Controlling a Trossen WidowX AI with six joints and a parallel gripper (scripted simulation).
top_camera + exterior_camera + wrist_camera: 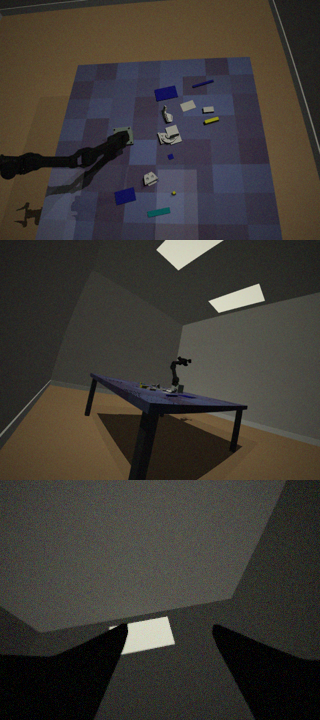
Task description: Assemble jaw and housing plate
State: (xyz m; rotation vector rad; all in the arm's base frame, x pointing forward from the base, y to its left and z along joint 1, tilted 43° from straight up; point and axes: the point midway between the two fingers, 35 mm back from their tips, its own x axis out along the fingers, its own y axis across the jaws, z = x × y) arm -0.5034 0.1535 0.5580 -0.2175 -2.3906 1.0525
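My gripper (170, 628) is open and empty in the wrist view, pointed at the wall and a ceiling light, far from the parts. In the top view the arm reaches to the left edge, beyond the table. The loose jaw (168, 117), pale and elongated, lies near the middle of the table. Below it in that view is the pale base (160, 141), with the fitted curved jaw (169, 141) reaching right over a pale square. The free pin is too small to tell. The housing plate (150, 178), pale with two round holes, lies apart, lower in the view.
Blue panels (166, 93) (125, 196), a blue bar (202, 83), a white card (188, 105), a white block (208, 109), a yellow bar (211, 120), a blue square (170, 156), a yellow cube (173, 192) and a teal bar (158, 212) lie around the parts. The arm's mount (121, 129) is left of the base.
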